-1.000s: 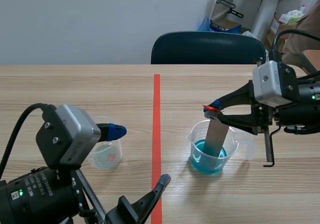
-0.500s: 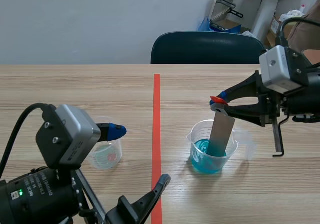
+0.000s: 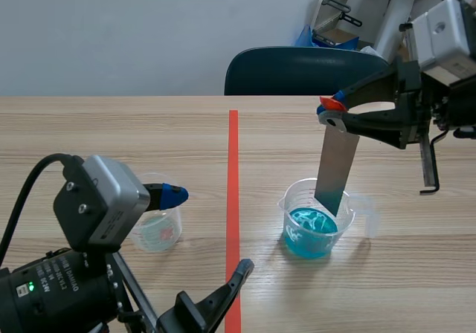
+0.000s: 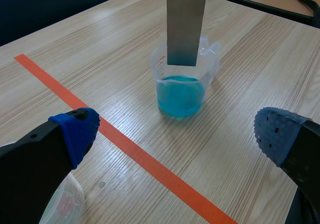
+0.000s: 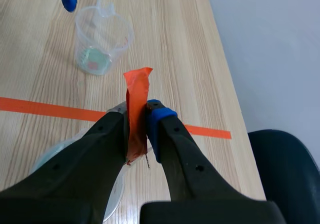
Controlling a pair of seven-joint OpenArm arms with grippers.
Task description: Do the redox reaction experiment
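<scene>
1. The metal strip (image 3: pixel 336 171) is a flat, matt grey rectangle with an orange-red tape tab (image 5: pixel 136 106) on its upper end.
2. The blue-liquid beaker (image 3: pixel 311 229) is clear plastic with a spout and printed marks. It stands on the wood-grain table (image 3: pixel 111 132).
3. The small beaker (image 3: pixel 158 229) stands at 9 o'clock from the blue-liquid beaker, across the tape line (image 3: pixel 233 169). It is clear, and its pale contents are hard to make out.
4. In the scene view, the left arm's camera housing covers part of the small beaker. The left wrist view cuts off the strip's upper end.
5. The right gripper (image 3: pixel 331 114) is clamped on the tape tab. The strip hangs at 6 o'clock, with its lower edge at the beaker mouth, above the liquid.
6. The left gripper (image 4: pixel 175 134) has its fingers wide apart and holds nothing. It is near the small beaker.
</scene>
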